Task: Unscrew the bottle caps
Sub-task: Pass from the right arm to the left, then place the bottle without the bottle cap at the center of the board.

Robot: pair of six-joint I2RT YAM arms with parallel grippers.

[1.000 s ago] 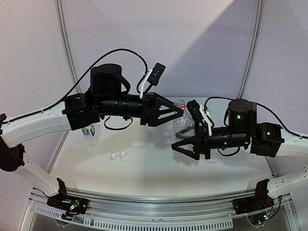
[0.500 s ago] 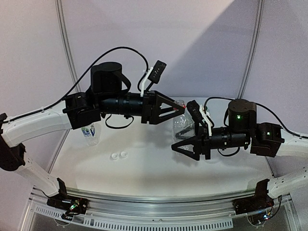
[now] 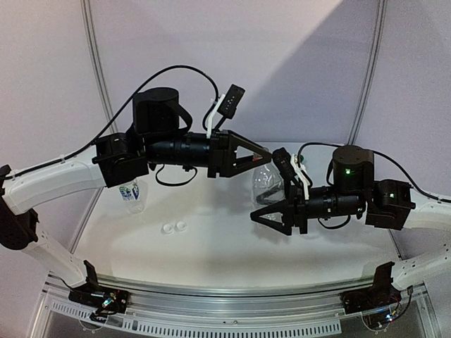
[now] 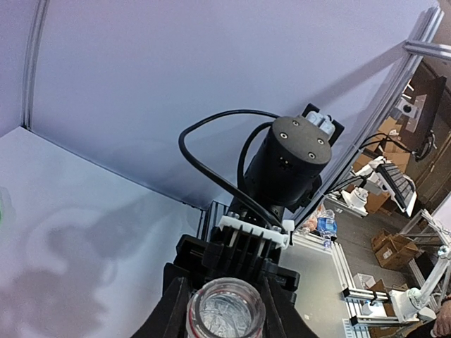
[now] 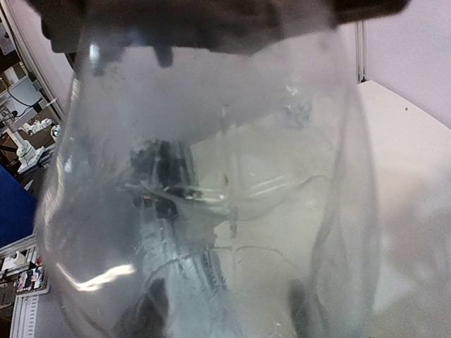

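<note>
1. Left claw [image 3: 268,158] comes in from the left. Its two fingers [image 4: 176,310] press on opposite sides of the round top of the small clear unlabelled plastic bottle [image 3: 268,182], so it is clamped there.
2. Right claw [image 3: 262,210] grips the same bottle lower down, around the body, which fills the right wrist view. The bottle sits between the two arms, right of centre, and looks raised off the white counter [image 3: 211,246].
3. No cap seems to sit on that top. From the left wrist it looks see-through.
4. Two small white round plastic caps [image 3: 174,227] lie side by side on the counter, well apart from both claws. A clear bottle with a blue-white label [image 3: 131,191] stands at the back left, partly hidden by the left arm.
5. Step in hand, as I judge it: the handover of this bottle from the right claw to the left, with one claw bracing the body and the other on the top.
6. Next move calls for the right claw to open and let go of the body while the left claw holds firm on the top.
</note>
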